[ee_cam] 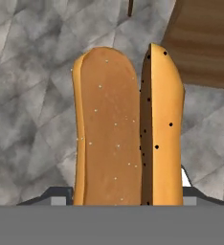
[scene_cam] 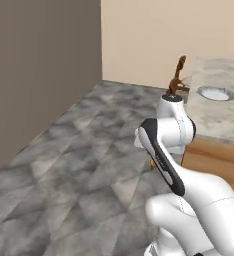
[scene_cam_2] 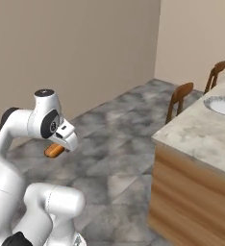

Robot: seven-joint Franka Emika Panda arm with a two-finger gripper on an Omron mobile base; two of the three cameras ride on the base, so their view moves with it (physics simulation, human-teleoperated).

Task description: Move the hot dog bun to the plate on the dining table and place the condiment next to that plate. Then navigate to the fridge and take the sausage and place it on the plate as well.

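The hot dog bun is orange-tan, split lengthwise and speckled with seeds. It stands upright between my fingers in the hand view. My gripper is shut on it, held low over the grey floor to the left of the dining table. The bun's end pokes out below the hand. The round pale grey plate lies on the marbled top at the far right, well away from the gripper. It also lies on the table as the plate. The condiment, the fridge and the sausage are out of view.
Two brown wooden chairs stand along the table's left side, one of them also the chair. Beige walls close the left and the back. Grey marbled floor spreads between the wall and the table's wood base.
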